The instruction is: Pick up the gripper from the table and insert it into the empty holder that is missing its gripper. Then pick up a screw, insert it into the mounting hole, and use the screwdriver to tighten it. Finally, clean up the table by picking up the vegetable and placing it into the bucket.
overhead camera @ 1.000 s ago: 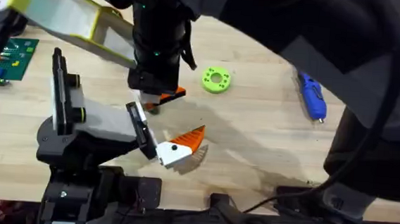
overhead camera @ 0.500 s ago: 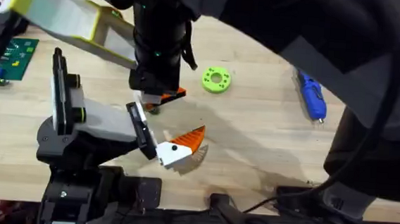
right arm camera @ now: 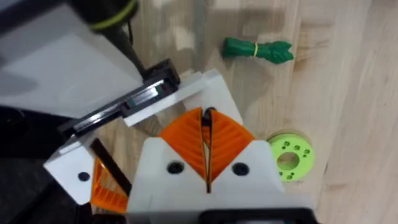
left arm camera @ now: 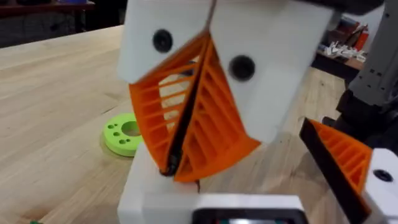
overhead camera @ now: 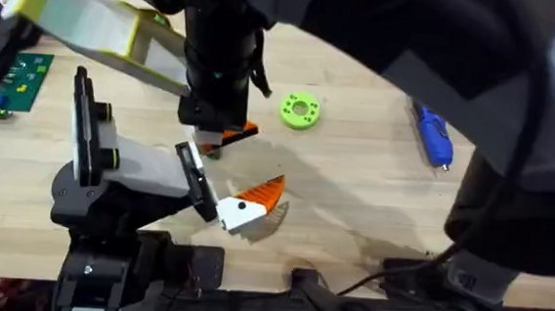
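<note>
Evidently only the right claw is closed; a small dark screw held.

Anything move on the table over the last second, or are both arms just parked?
Nothing on the table visibly moved. The right arm's blurred bulk close under the overhead camera shifted slightly. The right pincer hangs in the same spot, and the gripper on the holder, the green ring and the screwdriver are unchanged.

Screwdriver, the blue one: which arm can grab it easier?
Probably the right. The screwdriver lies on the table's right side, the right arm's side, while the left gripper hangs over by the holder.
</note>
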